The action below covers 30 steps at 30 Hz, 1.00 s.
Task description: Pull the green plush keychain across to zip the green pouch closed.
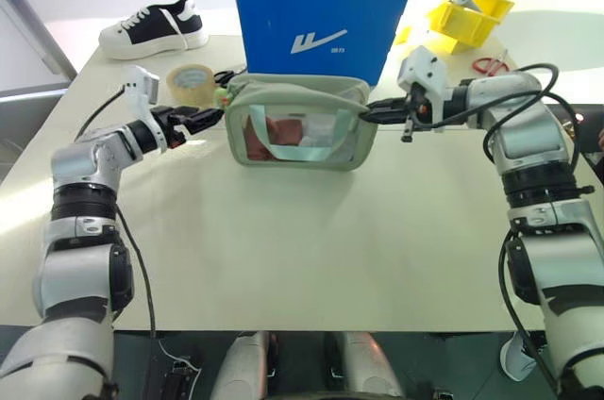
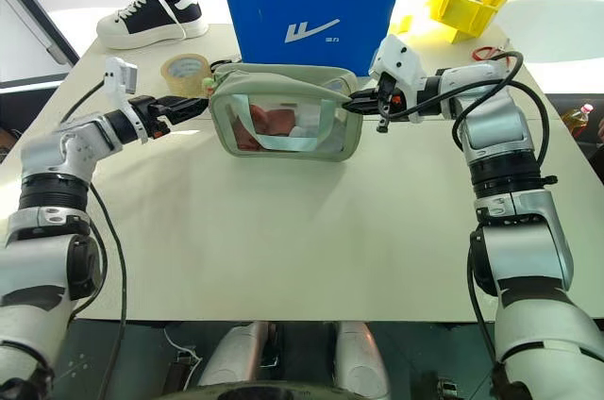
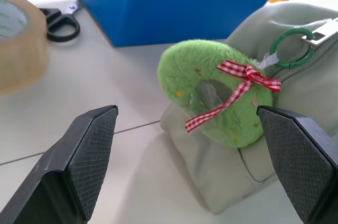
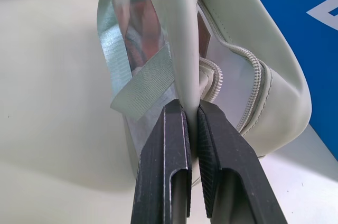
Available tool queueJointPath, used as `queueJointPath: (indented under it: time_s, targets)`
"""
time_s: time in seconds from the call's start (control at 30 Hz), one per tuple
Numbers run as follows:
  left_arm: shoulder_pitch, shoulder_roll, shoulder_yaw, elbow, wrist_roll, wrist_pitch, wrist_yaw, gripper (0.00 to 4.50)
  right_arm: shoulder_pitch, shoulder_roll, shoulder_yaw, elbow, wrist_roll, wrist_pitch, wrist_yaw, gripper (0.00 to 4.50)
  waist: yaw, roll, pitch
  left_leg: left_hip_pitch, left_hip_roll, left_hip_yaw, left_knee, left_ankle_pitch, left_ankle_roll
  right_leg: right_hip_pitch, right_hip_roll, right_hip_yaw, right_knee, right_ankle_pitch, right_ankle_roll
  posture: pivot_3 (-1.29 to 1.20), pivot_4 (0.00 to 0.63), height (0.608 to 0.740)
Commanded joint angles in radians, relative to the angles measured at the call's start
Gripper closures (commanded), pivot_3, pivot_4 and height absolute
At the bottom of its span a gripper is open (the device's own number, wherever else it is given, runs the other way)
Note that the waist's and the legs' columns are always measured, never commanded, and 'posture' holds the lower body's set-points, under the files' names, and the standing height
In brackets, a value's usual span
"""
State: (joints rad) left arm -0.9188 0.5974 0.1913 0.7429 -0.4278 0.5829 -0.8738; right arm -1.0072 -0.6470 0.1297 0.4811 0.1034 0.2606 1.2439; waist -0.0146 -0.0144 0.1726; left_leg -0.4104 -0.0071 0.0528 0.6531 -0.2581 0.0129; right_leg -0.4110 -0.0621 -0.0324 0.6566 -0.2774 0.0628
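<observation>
At the left of the head view I see my left gripper (image 1: 200, 120) reaching level toward the green pouch (image 1: 300, 125), its black fingers spread wide and closing on nothing. The pouch stands upright at upper centre of the cream table (image 1: 283, 249), just in front of the blue box (image 1: 321, 11), its clear window showing red and teal contents. The green plush keychain (image 1: 222, 95) hangs at the pouch's upper left corner, just beyond the left fingertips.

My left wrist view gives what the head view cannot: the keychain (image 3: 219, 94) is a fuzzy lime ring tied with a red-checked ribbon, hung from a green ring on the zipper pull, and it sits between the two open fingers (image 3: 87, 152) without touching either. A tape roll (image 3: 18, 42) and scissors (image 3: 60, 23) lie beyond it on the table.

At the right of the head view, my right gripper (image 1: 373, 113) meets the pouch's right end. The right wrist view shows its fingers (image 4: 169, 155) pressed together on a pale strap or edge of the pouch (image 4: 185, 39); which of the two, I cannot tell. A sneaker (image 1: 156, 27) sits upper left, a yellow bin (image 1: 469, 15) upper right.
</observation>
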Motion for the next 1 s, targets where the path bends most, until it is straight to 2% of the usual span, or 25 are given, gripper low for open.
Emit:
queueJointPath:
  time_s: [0.03, 0.2, 0.47, 0.6, 0.8, 0.83, 1.0]
  targets:
    - [-0.025, -0.011, 0.022, -0.023, -0.014, -0.002, -0.007, 0.0, -0.002, -0.005, -0.018, -0.04, 0.019, 0.01, 0.002, 4.39, -0.001, 0.0, 0.0, 0.0, 0.0, 0.0, 0.0, 0.0, 0.0, 0.0, 0.0, 0.0, 0.0, 0.0, 0.0, 0.0, 0.15, 0.74]
    - [-0.038, -0.043, 0.023, 0.011, 0.0, -0.037, 0.003, 0.0, -0.001, -0.002, -0.014, -0.047, 0.019, 0.016, 0.005, 4.39, 0.0, 0.0, 0.0, 0.0, 0.0, 0.0, 0.0, 0.0, 0.0, 0.0, 0.0, 0.0, 0.0, 0.0, 0.0, 0.0, 0.15, 0.74]
    - [-0.042, -0.072, 0.034, -0.041, -0.037, 0.007, -0.06, 0.0, -0.005, 0.004, -0.011, -0.046, 0.018, 0.018, 0.004, 4.39, 0.0, 0.0, 0.0, 0.0, 0.0, 0.0, 0.0, 0.0, 0.0, 0.0, 0.0, 0.0, 0.0, 0.0, 0.0, 0.0, 0.15, 0.74]
    - [-0.044, -0.081, 0.044, -0.033, -0.033, 0.001, -0.063, 1.22, -0.003, 0.007, -0.011, -0.045, 0.018, 0.018, 0.0, 4.5, 0.0, 0.0, 0.0, 0.0, 0.0, 0.0, 0.0, 0.0, 0.0, 0.0, 0.0, 0.0, 0.0, 0.0, 0.0, 0.0, 0.15, 0.74]
    - [-0.053, -0.073, 0.052, -0.024, -0.03, -0.016, -0.057, 4.3, 0.003, 0.009, -0.012, -0.053, 0.019, 0.02, -0.006, 4.5, -0.002, 0.0, 0.0, 0.0, 0.0, 0.0, 0.0, 0.0, 0.0, 0.0, 0.0, 0.0, 0.0, 0.0, 0.0, 0.0, 0.15, 0.74]
    - [-0.055, -0.067, 0.055, -0.024, -0.03, -0.015, -0.054, 4.45, 0.004, 0.01, -0.012, -0.053, 0.019, 0.02, -0.007, 4.5, -0.001, 0.0, 0.0, 0.0, 0.0, 0.0, 0.0, 0.0, 0.0, 0.0, 0.0, 0.0, 0.0, 0.0, 0.0, 0.0, 0.15, 0.74]
    - [-0.051, -0.03, 0.067, -0.049, -0.028, -0.012, -0.038, 4.45, 0.006, 0.009, -0.013, -0.056, 0.018, 0.02, -0.012, 4.5, -0.003, 0.0, 0.0, 0.0, 0.0, 0.0, 0.0, 0.0, 0.0, 0.0, 0.0, 0.0, 0.0, 0.0, 0.0, 0.0, 0.15, 0.74]
